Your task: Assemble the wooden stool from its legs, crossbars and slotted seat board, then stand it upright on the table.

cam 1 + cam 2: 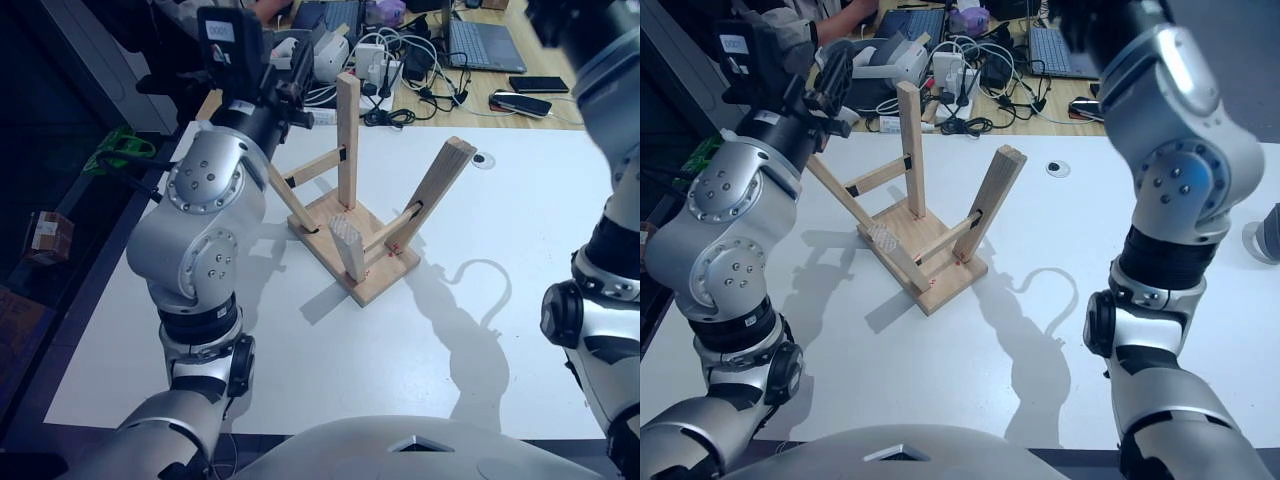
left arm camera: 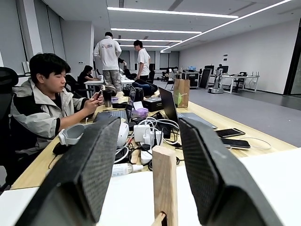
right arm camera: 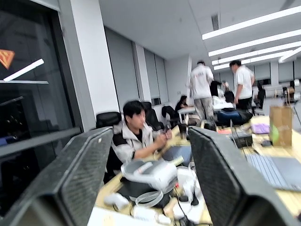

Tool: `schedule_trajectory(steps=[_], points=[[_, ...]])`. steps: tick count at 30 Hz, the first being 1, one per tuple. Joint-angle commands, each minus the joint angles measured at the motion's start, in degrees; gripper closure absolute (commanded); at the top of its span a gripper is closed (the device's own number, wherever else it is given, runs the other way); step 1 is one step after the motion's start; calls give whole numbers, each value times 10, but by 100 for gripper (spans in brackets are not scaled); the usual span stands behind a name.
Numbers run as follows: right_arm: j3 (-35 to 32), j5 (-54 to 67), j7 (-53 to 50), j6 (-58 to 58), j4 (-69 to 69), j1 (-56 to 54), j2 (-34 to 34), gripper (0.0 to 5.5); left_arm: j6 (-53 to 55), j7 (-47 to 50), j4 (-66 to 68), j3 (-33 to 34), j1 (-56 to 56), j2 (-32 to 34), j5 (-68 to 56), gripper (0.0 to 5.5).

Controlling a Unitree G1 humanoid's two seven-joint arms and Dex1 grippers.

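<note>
The stool [image 1: 365, 225] stands inverted near the middle of the white table [image 1: 520, 230], with its slotted seat board [image 1: 385, 275] flat on the tabletop and its legs pointing up. We distinguish four legs: an upright leg [image 1: 347, 130] at the far side, a leg tilted outward to the right [image 1: 440, 185], a short-looking near leg [image 1: 348, 248], and a leg leaning left [image 1: 290, 198] that is partly hidden by the left arm. One crossbar [image 1: 315, 165] joins the leaning leg to the upright one. A second crossbar [image 1: 395, 228] runs between the near leg and the right-tilted leg.

The left gripper [image 2: 149, 125] hovers to the left of the upright leg. In the left wrist view we see its two dark fingers [image 2: 84, 179] partly open, with the leg's end standing beyond the fingertips and touching neither finger. The right gripper [image 3: 150, 132] is raised high above the far right of the table, well apart from the stool. Its fingers are likewise partly open and hold nothing.

Behind the table, a wooden desk [image 1: 545, 112] carries a laptop [image 1: 485, 45], a tangle of cables [image 1: 400, 60] and a phone [image 1: 538, 84].
</note>
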Motion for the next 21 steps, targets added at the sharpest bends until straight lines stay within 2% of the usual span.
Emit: schedule_trajectory(steps=[1,4,7,9,14,17,21], points=[[-6,28,9,36,-2,2,19,253,-9,-6,4,-2,-8,-8,20,324],[38,66,25,124,-24,134,43,253,-12,-10,4,-2,-11,-15,29,324],[155,51,56,231,-51,288,0,253,-16,-14,9,0,-18,-20,36,324],[180,41,65,236,-74,331,-6,253,-16,-17,11,-1,-22,-20,39,324],[97,88,58,209,-61,240,38,253,-19,-27,13,-1,-25,-14,54,324],[48,175,39,232,-72,223,65,253,-23,-30,16,11,-26,-6,66,324],[40,265,-6,257,-96,239,93,253,-17,-36,15,10,-22,-1,80,324]])
